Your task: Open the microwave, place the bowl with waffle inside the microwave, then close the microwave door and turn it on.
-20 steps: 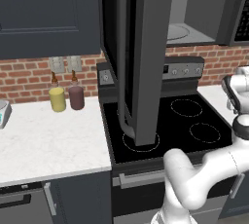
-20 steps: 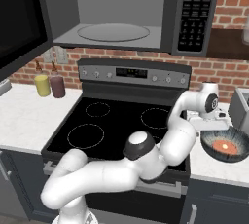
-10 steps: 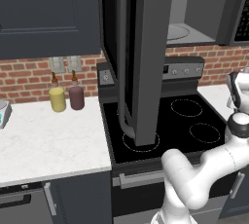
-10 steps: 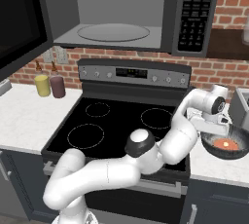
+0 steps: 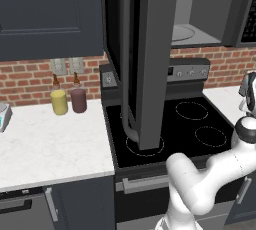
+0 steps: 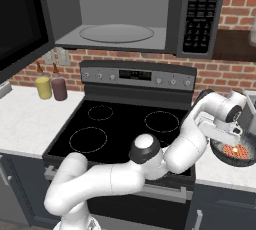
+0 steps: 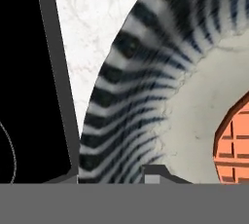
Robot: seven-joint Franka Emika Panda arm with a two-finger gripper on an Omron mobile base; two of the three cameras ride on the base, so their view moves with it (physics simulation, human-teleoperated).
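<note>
Lowering onto the bowl, which sits on the counter just right of the stove, our gripper has dropped to its rim; whether the narrowing jaws pinch it, we cannot tell. With the microwave door already open, lifting should follow.

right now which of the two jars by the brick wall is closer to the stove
The maroon jar; the yellow jar stands on its far side, away from the stove.
</note>
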